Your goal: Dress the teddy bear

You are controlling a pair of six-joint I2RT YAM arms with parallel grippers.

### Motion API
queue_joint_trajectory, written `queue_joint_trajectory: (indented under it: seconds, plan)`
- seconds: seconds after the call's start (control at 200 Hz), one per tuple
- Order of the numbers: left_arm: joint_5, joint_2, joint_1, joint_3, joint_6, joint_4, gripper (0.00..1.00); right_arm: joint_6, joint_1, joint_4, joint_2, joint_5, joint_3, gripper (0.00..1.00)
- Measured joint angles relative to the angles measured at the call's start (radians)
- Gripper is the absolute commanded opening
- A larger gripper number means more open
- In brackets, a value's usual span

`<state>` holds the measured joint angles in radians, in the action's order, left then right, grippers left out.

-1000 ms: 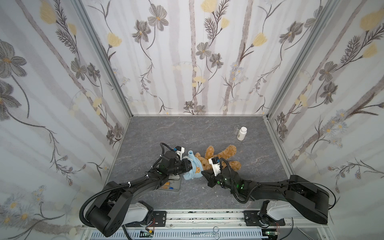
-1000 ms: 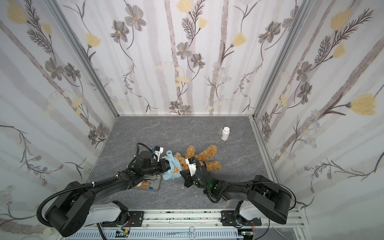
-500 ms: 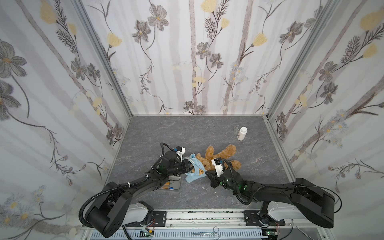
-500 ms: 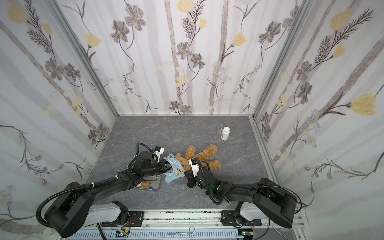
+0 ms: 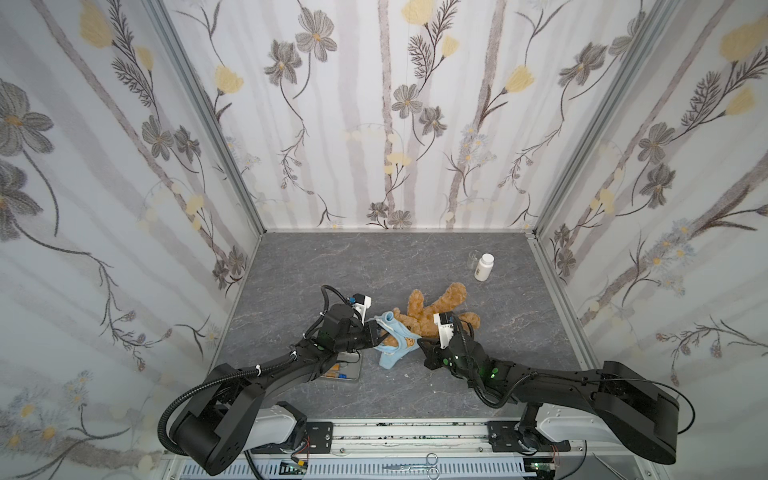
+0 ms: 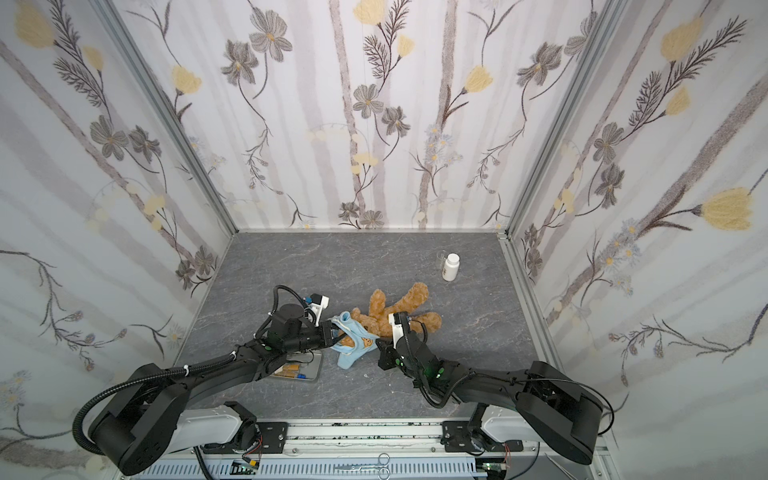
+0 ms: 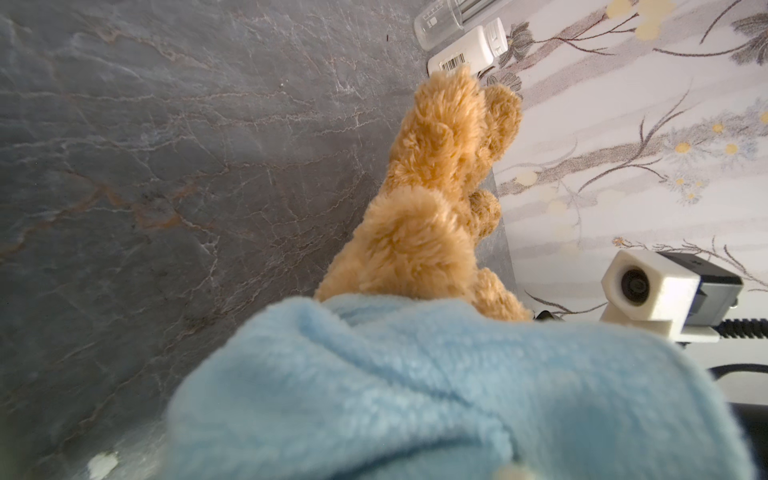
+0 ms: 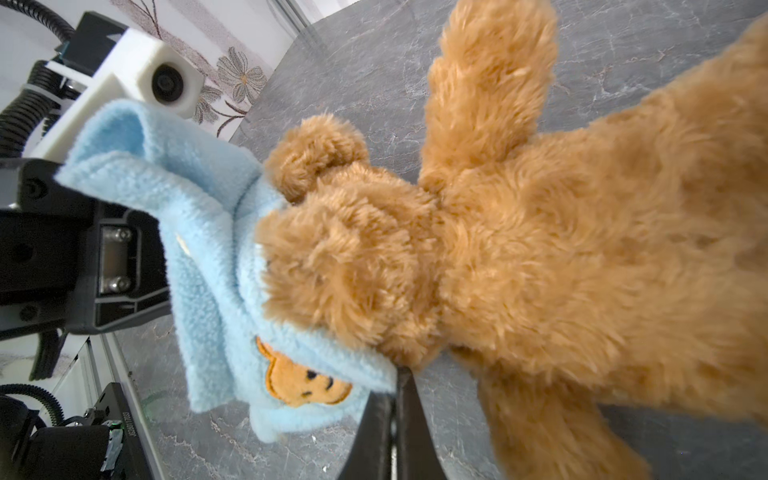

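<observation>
Grey marbled surface carries the teddy bear, lying near the middle of the front edge. We judge the dressing barely begun: the light blue fleece shirt caps only its head, and the limbs and body are bare. The left tool is clamped on the shirt. The right tool is pressed together at its hem; we cannot tell whether it grips. Since a second ago the shirt has sagged frontward.

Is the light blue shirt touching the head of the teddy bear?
Touching. The right wrist view shows the light blue shirt wrapped partly around the head of the teddy bear, fabric against fur.
</observation>
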<state>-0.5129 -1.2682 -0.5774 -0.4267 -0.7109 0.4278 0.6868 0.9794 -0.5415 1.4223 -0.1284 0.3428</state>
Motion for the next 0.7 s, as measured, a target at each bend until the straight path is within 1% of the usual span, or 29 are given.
queue_joint_trajectory:
  seconds: [0.06,0.135,0.23,0.315,0.39,0.43,0.515,0.609,0.699]
  plan:
    - [0.007,0.001,-0.011,-0.003,0.033,0.0,0.0,-0.022,-0.003,-0.007,0.011,0.027,0.0,0.32]
    - [0.024,0.019,-0.016,-0.003,0.09,-0.013,0.0,-0.082,-0.012,-0.006,0.01,0.082,0.0,0.4]
    - [0.042,0.051,-0.019,-0.003,0.176,-0.006,0.0,-0.154,-0.03,0.006,-0.024,0.196,0.0,0.45]
    - [0.058,0.056,-0.021,-0.003,0.25,-0.008,0.0,-0.225,-0.043,0.042,-0.105,0.292,0.001,0.46]
    - [0.068,0.06,-0.021,-0.003,0.302,-0.008,0.0,-0.267,-0.066,0.076,-0.188,0.365,0.002,0.46]
    - [0.069,0.062,-0.021,-0.003,0.328,-0.008,0.0,-0.277,-0.088,0.088,-0.229,0.376,0.002,0.45]
    - [0.075,0.076,-0.024,-0.002,0.383,-0.008,0.0,-0.276,-0.163,0.087,-0.274,0.404,0.005,0.36]
    - [0.074,0.093,-0.032,0.0,0.444,-0.006,0.0,-0.238,-0.23,0.097,-0.236,0.423,0.05,0.29]
    - [0.071,0.095,-0.036,0.0,0.486,-0.005,0.0,-0.219,-0.246,0.097,-0.161,0.46,0.127,0.28]
